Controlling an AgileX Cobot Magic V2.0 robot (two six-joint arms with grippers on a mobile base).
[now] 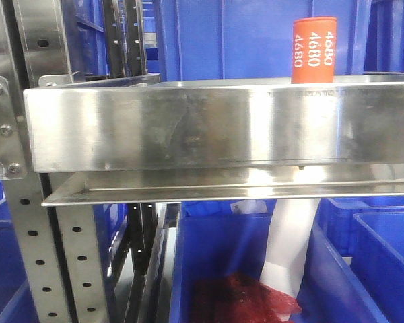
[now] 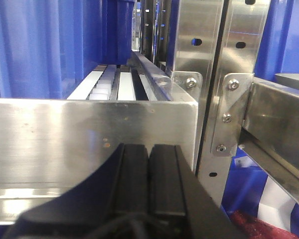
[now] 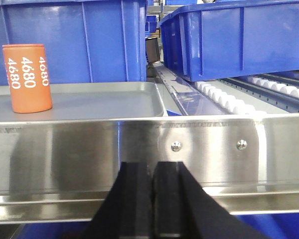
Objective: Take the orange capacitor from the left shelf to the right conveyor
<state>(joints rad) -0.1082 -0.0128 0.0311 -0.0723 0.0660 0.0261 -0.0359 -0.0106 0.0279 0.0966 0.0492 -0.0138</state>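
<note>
The orange capacitor [image 1: 314,50] stands upright on the right shelf [image 1: 188,124], behind its tall steel lip; "4680" shows in white on its side. In the right wrist view the capacitor [image 3: 30,77] stands at the far left on the shelf tray [image 3: 104,99]. My right gripper [image 3: 153,167] is shut and empty, low in front of the shelf lip, right of the capacitor. My left gripper [image 2: 149,149] is shut and empty too, facing the steel lip [image 2: 65,134] of a neighbouring shelf. The right conveyor is in view.
Blue plastic bins [image 1: 256,33] stand behind the shelf and below it [image 1: 363,269]. Perforated grey uprights [image 1: 40,256] hold the shelf at the left. A roller track [image 3: 229,97] runs under a blue bin [image 3: 239,35] to the right. A red bag [image 1: 239,299] lies in the lower bin.
</note>
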